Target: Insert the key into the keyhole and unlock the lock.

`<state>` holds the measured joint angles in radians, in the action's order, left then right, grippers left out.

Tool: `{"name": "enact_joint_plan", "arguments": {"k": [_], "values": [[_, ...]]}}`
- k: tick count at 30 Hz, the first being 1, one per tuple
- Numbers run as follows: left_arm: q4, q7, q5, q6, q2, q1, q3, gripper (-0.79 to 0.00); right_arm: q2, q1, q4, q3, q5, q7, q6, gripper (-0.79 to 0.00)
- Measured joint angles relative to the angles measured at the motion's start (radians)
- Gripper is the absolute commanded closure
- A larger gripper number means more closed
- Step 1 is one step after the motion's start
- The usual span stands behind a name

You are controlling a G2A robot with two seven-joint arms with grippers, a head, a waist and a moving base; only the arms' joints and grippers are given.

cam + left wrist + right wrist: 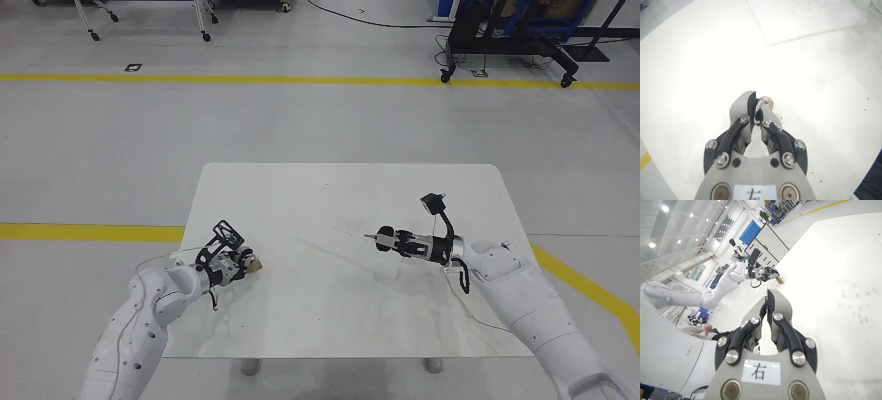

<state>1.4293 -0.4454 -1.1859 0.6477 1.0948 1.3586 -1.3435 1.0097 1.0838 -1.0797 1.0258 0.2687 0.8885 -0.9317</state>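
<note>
Lock (pixel 770 103), brass, clenched by its shackle (pixel 759 104) in the left pincer (pixel 758 108) at the counter's (pixel 350 200) near-left part, body presented rightward, apparently to meet the key (pixel 766 291), pinched in the right pincer (pixel 767 300), well apart, tip aimed left toward it.

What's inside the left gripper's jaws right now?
The left gripper is shut on a brass padlock: its silver shackle sits between the jaws, and the brass body pokes out past them. The jaws cover most of the body, so the keyhole cannot be seen.
</note>
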Motion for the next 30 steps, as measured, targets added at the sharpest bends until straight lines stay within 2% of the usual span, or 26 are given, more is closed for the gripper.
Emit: {"name": "enact_joint_plan", "arguments": {"k": [6, 30], "values": [[-0.018, 0.053, 0.058, -0.099, 0.009, -0.013, 0.005, 0.0, 0.0, 0.0, 0.0, 0.0, 0.0, 0.0, 0.0, 0.0], [-0.019, 0.055, 0.063, -0.099, 0.009, -0.015, 0.009, 0.0, 0.0, 0.0, 0.0, 0.0, 0.0, 0.0, 0.0, 0.0]]}}
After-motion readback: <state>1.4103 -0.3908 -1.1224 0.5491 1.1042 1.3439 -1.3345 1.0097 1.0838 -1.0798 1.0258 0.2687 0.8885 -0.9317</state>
